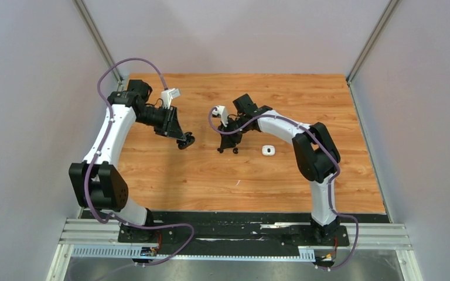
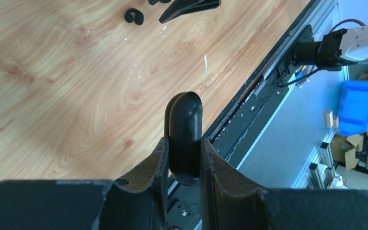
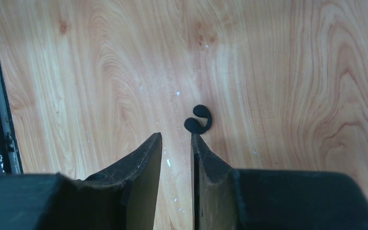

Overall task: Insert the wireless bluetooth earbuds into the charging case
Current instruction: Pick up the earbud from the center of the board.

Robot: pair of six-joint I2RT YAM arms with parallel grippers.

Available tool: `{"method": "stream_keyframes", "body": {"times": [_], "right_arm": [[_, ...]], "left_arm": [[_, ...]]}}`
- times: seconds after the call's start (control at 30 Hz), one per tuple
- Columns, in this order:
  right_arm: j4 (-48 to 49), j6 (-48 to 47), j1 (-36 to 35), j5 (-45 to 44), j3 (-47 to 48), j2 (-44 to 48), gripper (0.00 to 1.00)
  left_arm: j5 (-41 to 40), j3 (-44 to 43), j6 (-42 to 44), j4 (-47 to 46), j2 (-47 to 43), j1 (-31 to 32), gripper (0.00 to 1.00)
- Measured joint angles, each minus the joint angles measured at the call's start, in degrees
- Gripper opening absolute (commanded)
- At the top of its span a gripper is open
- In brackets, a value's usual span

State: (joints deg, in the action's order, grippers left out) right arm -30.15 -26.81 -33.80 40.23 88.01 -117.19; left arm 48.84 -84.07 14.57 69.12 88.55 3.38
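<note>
I've got the left gripper [image 2: 184,142] clamped on the black charging case [image 2: 186,115], while my right gripper [image 3: 176,139], fingers slightly apart and empty, hangs just short of the black earbud [image 3: 199,120] lying on the table [image 3: 292,72], so I judge nothing is seated yet.

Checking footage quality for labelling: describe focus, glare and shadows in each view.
Top external: even light, sharp, soft shadows on the wooden table. Left wrist: black charging case in the left gripper shows a soft sheen, bright background. Right wrist: grain and black earbud crisp, right gripper dark, featureless.
</note>
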Motion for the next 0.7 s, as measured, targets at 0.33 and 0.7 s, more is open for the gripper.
{"method": "stream_keyframes", "body": {"times": [0.33,0.7], "right_arm": [[1.8,4.5,0.4,-2.8,0.0,-1.9,0.30],[4.5,8.6,0.2,-6.2,0.0,-4.8,0.31]], "left_arm": [[-1.2,2.0,-0.8,-0.7,-4.0,-1.2,0.00],[-1.7,3.0,-0.8,-0.7,-4.3,-1.4,0.00]]}}
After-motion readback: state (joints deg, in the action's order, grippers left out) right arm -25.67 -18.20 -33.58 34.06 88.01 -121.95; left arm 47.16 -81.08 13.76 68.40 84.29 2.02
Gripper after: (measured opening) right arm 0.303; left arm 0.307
